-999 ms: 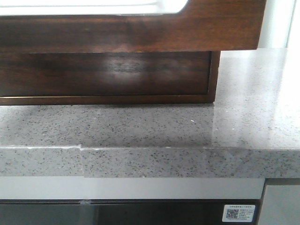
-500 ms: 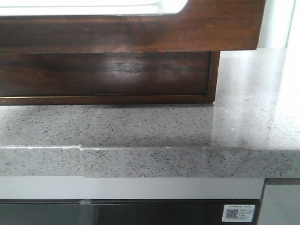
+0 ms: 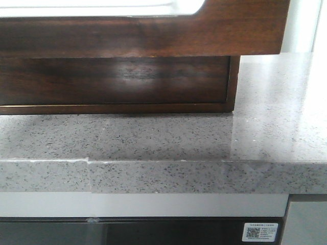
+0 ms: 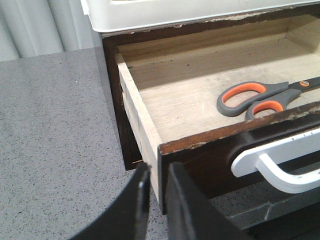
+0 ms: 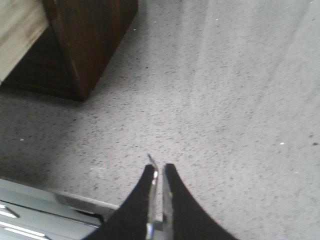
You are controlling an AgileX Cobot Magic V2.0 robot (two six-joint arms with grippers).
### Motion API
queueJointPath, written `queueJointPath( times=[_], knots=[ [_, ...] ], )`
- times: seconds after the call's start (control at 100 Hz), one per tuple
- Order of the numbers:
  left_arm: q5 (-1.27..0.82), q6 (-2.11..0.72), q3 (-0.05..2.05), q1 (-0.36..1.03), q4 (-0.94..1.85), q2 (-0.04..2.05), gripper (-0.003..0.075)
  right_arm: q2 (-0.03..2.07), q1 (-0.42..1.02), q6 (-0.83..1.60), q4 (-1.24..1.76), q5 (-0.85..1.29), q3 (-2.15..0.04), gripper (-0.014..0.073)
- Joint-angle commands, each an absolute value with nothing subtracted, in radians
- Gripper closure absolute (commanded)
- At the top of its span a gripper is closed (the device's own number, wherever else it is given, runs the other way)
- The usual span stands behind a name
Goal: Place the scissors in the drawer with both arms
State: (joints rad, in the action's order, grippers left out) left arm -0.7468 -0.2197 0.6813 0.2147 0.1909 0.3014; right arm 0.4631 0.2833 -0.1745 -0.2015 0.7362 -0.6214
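The drawer (image 4: 210,160) is pulled out of its dark brown cabinet, with a white handle (image 4: 280,165) in its front. The scissors (image 4: 255,97), grey with orange-lined handles, lie inside on the pale wooden bottom. My left gripper (image 4: 156,172) is just in front of the drawer's front corner, its fingers nearly together with nothing between them. In the front view the drawer front (image 3: 153,35) overhangs the cabinet, and no gripper shows. My right gripper (image 5: 159,170) is shut and empty above the grey counter, away from the cabinet.
The speckled grey stone countertop (image 3: 265,127) has its front edge close below. The dark cabinet body (image 5: 90,40) stands on it. A white box (image 4: 175,12) sits on top of the cabinet. A curtain (image 4: 35,25) hangs behind.
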Motion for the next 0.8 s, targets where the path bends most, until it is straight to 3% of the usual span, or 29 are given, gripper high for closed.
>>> queueJointPath(
  times=[0.0,0.61,0.79],
  knots=[
    [-0.685,-0.213,0.706,0.224,0.202,0.320,0.0741,0.466,0.276,-0.162,-0.250,0.663,-0.647,0.0662],
    [-0.686,-0.218,0.689,0.208,0.176,0.285,0.0741,0.466,0.276,-0.162,-0.250,0.670,-0.647,0.0662],
    [-0.465,-0.218,0.474,0.156,0.135,0.163,0.0741,0.466,0.276,-0.162,-0.250,0.671,-0.647,0.0662]
  ],
)
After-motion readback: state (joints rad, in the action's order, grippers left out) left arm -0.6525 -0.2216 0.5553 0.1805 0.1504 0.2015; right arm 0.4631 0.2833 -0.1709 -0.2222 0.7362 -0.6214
